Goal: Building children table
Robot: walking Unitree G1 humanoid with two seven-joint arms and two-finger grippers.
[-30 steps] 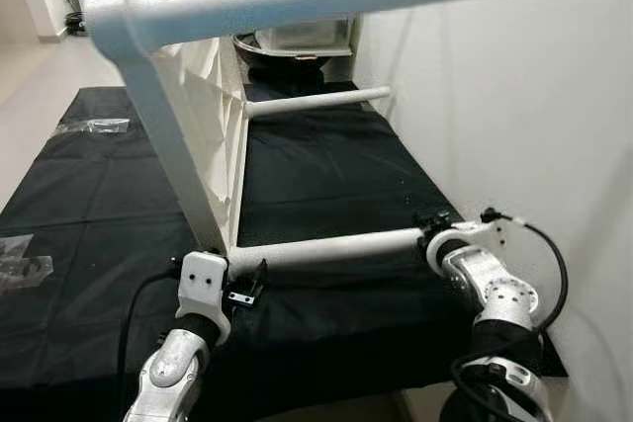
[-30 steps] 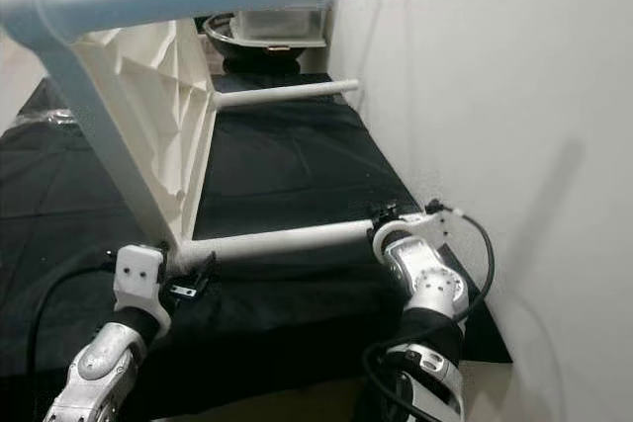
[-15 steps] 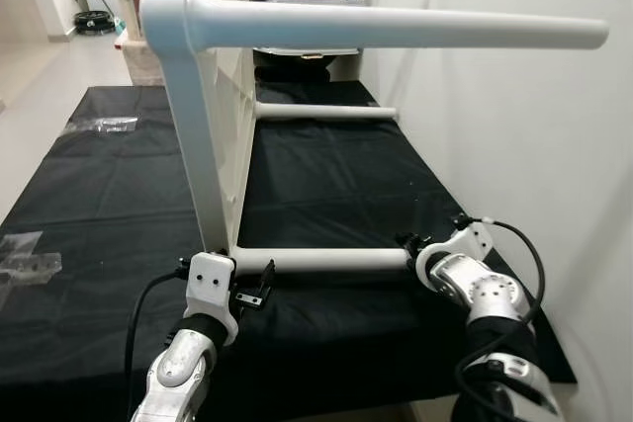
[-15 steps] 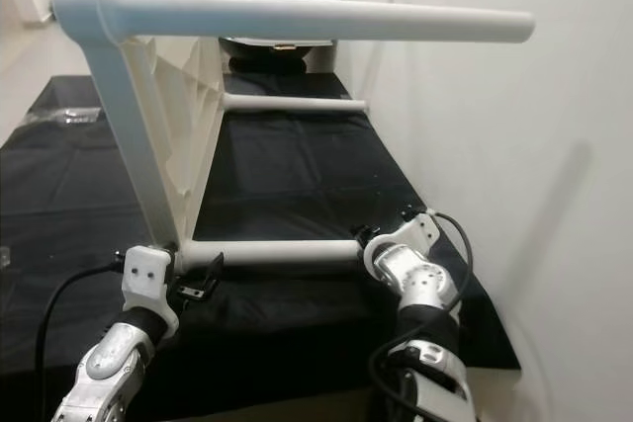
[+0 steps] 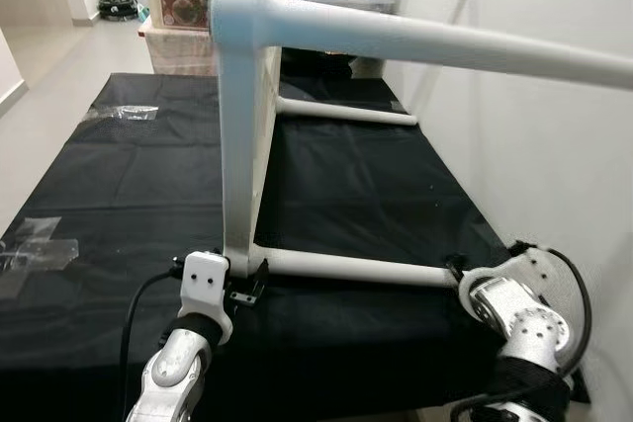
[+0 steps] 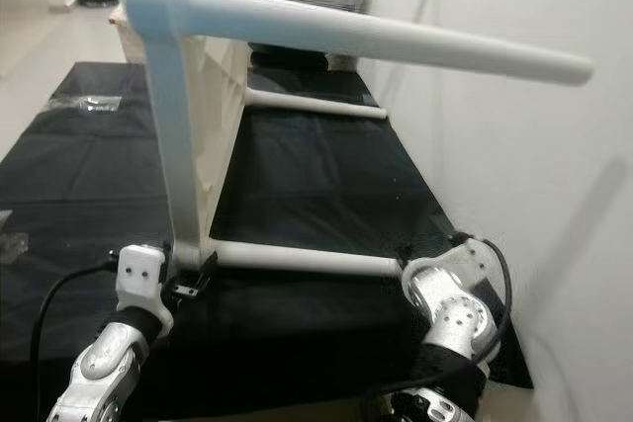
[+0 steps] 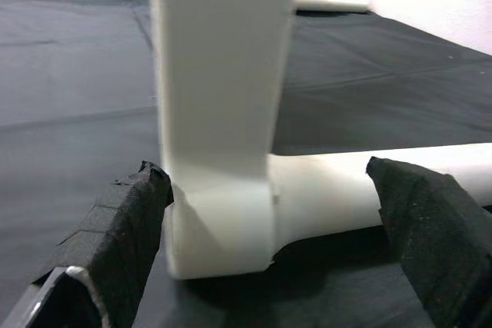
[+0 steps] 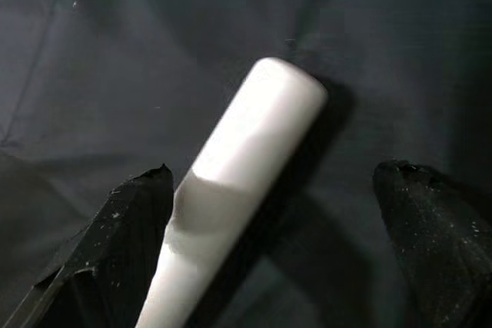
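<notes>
A white children's table (image 5: 242,145) lies on its side on the black cloth, its round legs pointing right toward the wall. The near lower leg (image 5: 356,268) rests along the cloth, and the near upper leg (image 5: 445,42) juts out overhead. My left gripper (image 5: 247,289) is open at the bottom corner where that lower leg joins the tabletop; in the left wrist view its fingers (image 7: 123,228) straddle the joint (image 7: 223,220). My right gripper (image 5: 457,269) is open at the lower leg's free end (image 8: 261,120), which lies between the spread fingers (image 8: 115,243).
The black-covered worktable (image 5: 119,175) reaches back to stacked storage boxes (image 5: 183,2). Strips of clear tape lie at the left edge (image 5: 30,249) and far left (image 5: 124,113). A white wall (image 5: 554,165) runs close along the right side. The cloth's front edge is just below both grippers.
The view has shifted. The legs' free ends have swung toward me, so the lower leg now slopes down to the right. The right gripper has moved with its end; the left stays at the corner.
</notes>
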